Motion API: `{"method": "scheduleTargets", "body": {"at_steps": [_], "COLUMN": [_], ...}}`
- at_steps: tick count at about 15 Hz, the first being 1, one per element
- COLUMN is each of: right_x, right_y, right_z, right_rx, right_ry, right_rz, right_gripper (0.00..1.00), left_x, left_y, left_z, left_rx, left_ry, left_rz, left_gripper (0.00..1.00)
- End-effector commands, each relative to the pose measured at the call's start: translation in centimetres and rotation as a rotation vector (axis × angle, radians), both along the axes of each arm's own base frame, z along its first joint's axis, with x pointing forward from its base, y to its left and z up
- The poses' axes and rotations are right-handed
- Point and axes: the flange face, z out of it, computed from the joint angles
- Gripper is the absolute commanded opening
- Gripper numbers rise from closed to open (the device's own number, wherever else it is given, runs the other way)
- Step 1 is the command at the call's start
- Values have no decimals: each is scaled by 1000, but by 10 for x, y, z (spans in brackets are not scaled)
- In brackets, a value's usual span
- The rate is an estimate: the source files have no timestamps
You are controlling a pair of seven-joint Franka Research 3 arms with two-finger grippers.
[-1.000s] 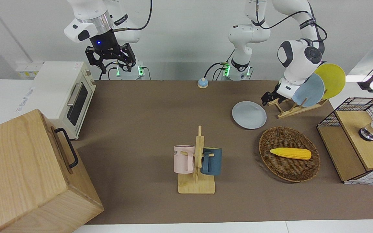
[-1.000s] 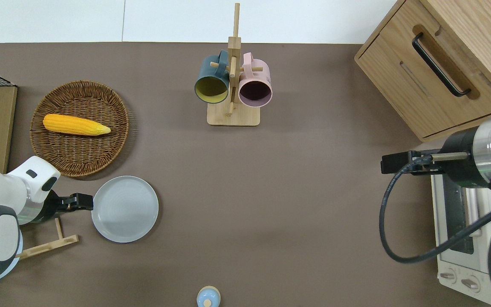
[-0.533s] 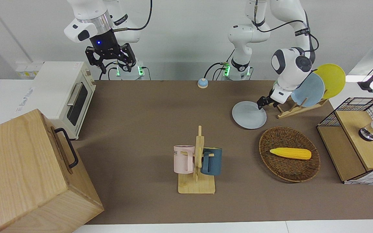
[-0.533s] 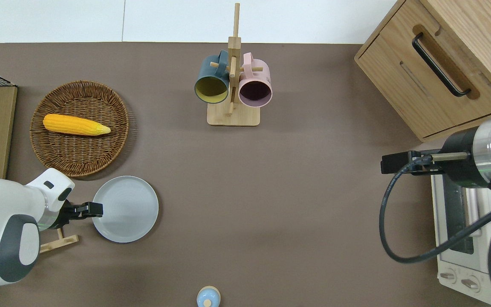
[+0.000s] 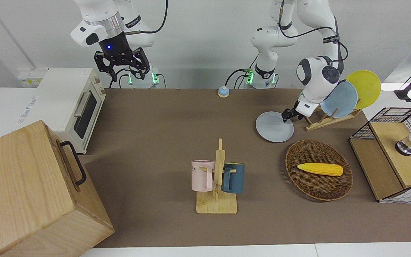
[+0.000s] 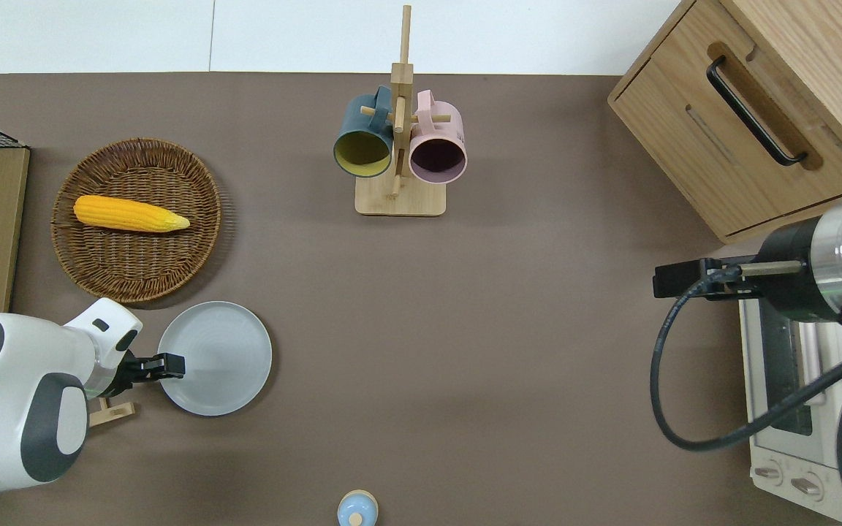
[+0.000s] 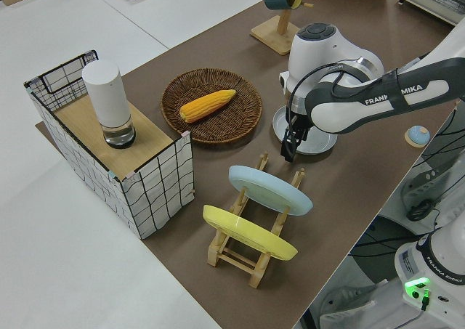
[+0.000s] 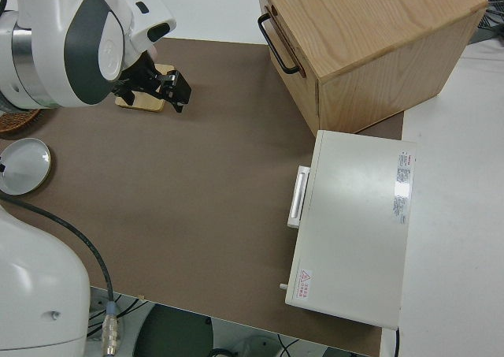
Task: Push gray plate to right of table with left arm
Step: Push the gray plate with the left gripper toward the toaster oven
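The gray plate (image 5: 272, 128) (image 6: 224, 359) (image 7: 318, 141) lies flat on the brown table (image 5: 162, 128) toward the left arm's end, between the wicker basket and the plate rack. My left gripper (image 5: 284, 116) (image 6: 176, 365) (image 7: 289, 153) is mostly open, low and tilted. Its tips sit on the plate's rim at the side toward the left arm's end of the table. The right arm is parked with its gripper (image 5: 127, 74) open.
A wicker basket (image 5: 334, 187) holding corn (image 5: 319, 169) sits farther from the robots than the plate. A rack (image 5: 321, 123) with a sky-blue plate (image 5: 341, 100) and a yellow plate (image 5: 366, 87) stands beside the left gripper. A mug rack (image 5: 217, 205), bell (image 5: 223, 91), toaster oven (image 5: 73, 103) and wooden cabinet (image 5: 23, 189) stand elsewhere.
My left gripper has slid from beside the rack toward the plate and now reaches over its rim. The plate has not visibly shifted. The right arm is still.
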Motion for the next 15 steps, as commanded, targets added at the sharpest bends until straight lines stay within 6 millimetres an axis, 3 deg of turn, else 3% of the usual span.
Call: {"method": "scheduleTargets", "body": {"at_steps": [1, 4, 5, 15], "right_x": [1, 1, 1, 1], "right_y": [0, 0, 0, 0], "right_z": [3, 3, 3, 3], "right_rx": [18, 18, 18, 18], "right_ry": [0, 0, 0, 0], "right_rz": [-2, -2, -2, -2], "right_gripper": [996, 996, 996, 996], "left_x": [-1, -1, -1, 0], "left_y": [1, 1, 0, -16], "left_z": [-17, -17, -17, -18], "left_rx": [-4, -5, -8, -18], "left_ry": [-7, -8, -8, -7], "left_rz": [-10, -8, -6, 2], "left_gripper": [720, 98, 1, 0]}}
